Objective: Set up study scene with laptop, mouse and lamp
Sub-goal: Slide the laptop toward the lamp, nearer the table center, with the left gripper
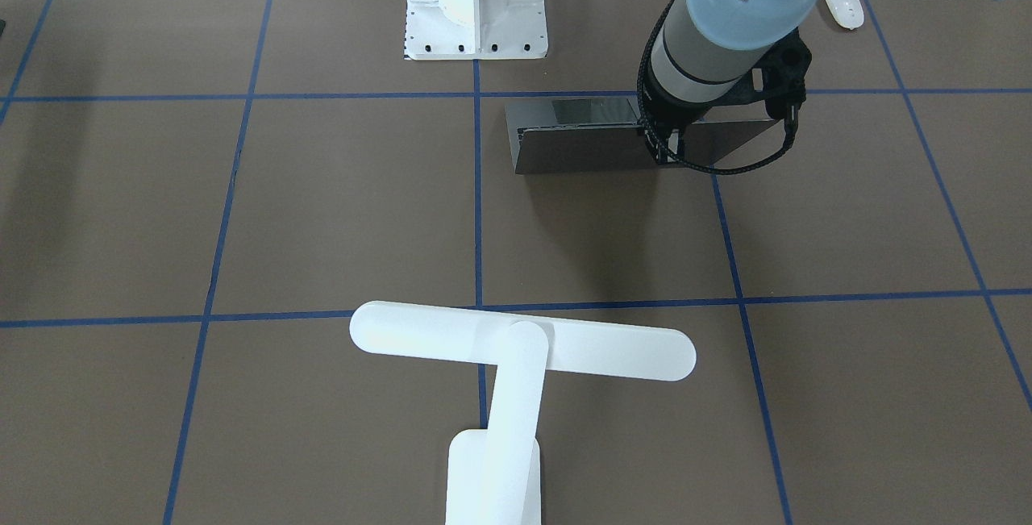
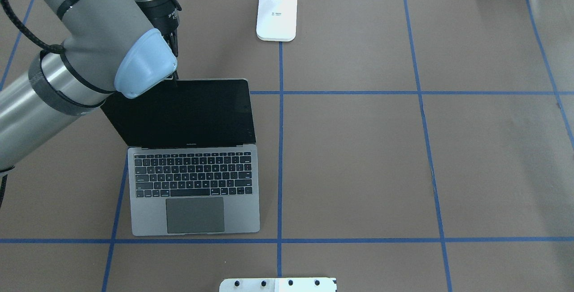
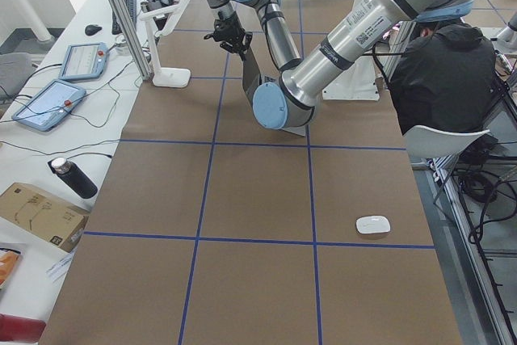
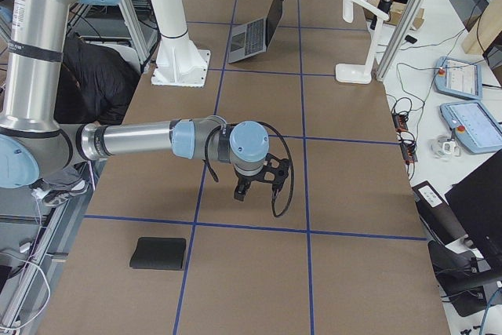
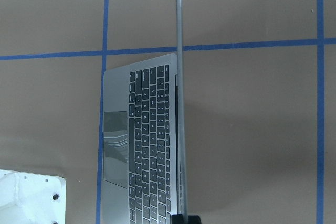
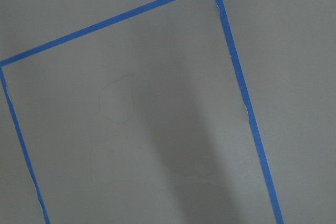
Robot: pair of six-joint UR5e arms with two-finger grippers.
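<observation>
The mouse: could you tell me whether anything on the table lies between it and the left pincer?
Nothing visible does. The left pincer grips the lid edge of the laptop; only brown table surface separates it from the mouse.

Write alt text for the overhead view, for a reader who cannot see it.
The left gripper holds the top edge of the screen of the open laptop, which sits on a brown table marked with blue tape lines. Of the lamp mainly the base shows, at the far edge near the middle.
</observation>
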